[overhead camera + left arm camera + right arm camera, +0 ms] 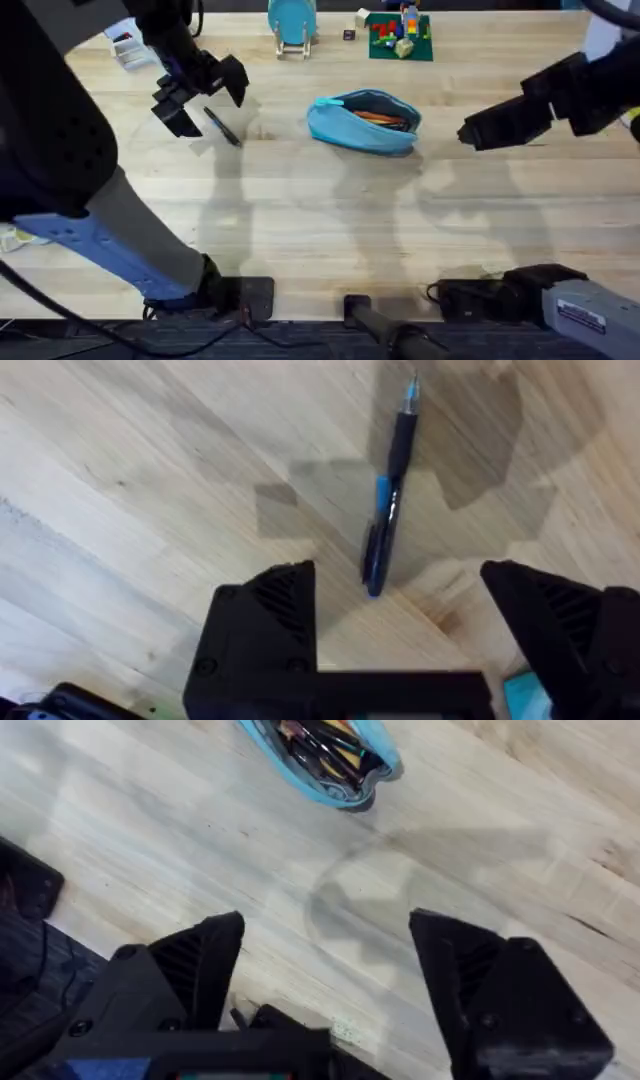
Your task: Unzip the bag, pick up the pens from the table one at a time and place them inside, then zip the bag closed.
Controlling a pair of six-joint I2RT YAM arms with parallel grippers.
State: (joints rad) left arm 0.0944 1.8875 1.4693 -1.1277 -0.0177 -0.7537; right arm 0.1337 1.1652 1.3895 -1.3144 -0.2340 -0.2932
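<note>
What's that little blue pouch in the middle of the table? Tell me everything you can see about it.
The bag is a light blue, soft fabric pouch, an elongated oval lying on the wooden table near its middle. Its top zipper is open, the mouth gaping, and inside show dark and orange pen-like items. No tool touches it: the right tool hovers to one side, open, and the left tool hangs open farther off, over a dark pen.

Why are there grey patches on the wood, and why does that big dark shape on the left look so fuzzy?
Overhead view: soft grey shadows of the arms fall on the table below the bag; the left arm rises close under the camera, so it looks large and blurred. Left wrist view: the open left gripper casts blocky shadows around the pen. Right wrist view: a faint shadow lies ahead of the open right gripper.
</note>
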